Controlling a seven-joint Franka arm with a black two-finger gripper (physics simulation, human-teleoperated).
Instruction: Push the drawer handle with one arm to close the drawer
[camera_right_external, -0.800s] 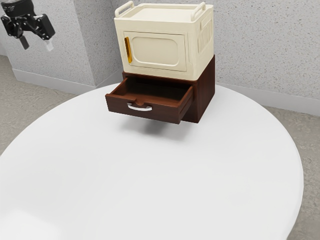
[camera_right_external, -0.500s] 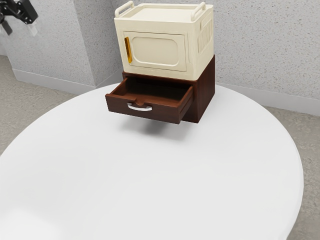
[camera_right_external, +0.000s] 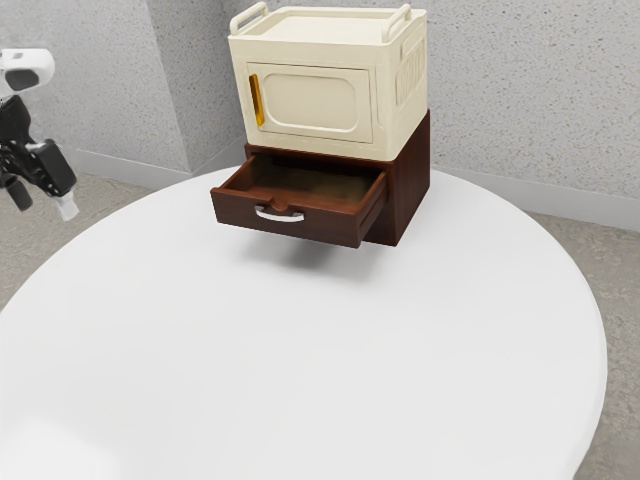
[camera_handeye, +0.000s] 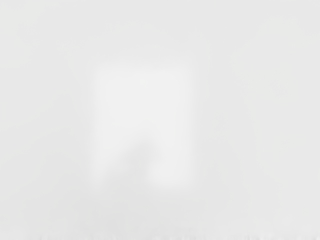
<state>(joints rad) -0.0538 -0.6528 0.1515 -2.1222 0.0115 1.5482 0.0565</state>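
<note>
Exterior view: my gripper (camera_right_external: 43, 207) hangs at the exterior view's left edge, fingers pointing down and spread wide, with a gap between their tips. A white part of my arm (camera_right_external: 26, 68) is visible above it. The hand is well apart from the drawer (camera_right_external: 285, 219), short of it on the exterior view's left.

The drawer stands open, pulled well out of a dark reddish-brown cabinet (camera_right_external: 408, 185) near the far edge of a round white table (camera_right_external: 300, 370). Its hollow is visible from above. A curved silver handle (camera_right_external: 280, 215) is fixed to the drawer front, just below a small notch in the upper edge. The front sits clear above the tabletop; a soft grey shadow (camera_right_external: 305, 254) lies beneath.

On top of the cabinet rests a cream box (camera_right_external: 310, 142), upright, with a raised rail at each side of its lid. Its framed door (camera_right_external: 310, 102) is shut and carries an upright amber pull (camera_right_external: 257, 100) towards the exterior view's left. Speckled grey walls (camera_right_external: 530, 100) rise behind, and grey-brown floor (camera_right_external: 110, 182) shows past the table rim.

Wrist view: a pale, smooth surface (camera_handeye: 250, 125) under my hand, bearing a brighter soft-edged rectangle of light (camera_handeye: 142, 105). A faint grey smudge of shade (camera_handeye: 135, 162) cuts into that patch.
</note>
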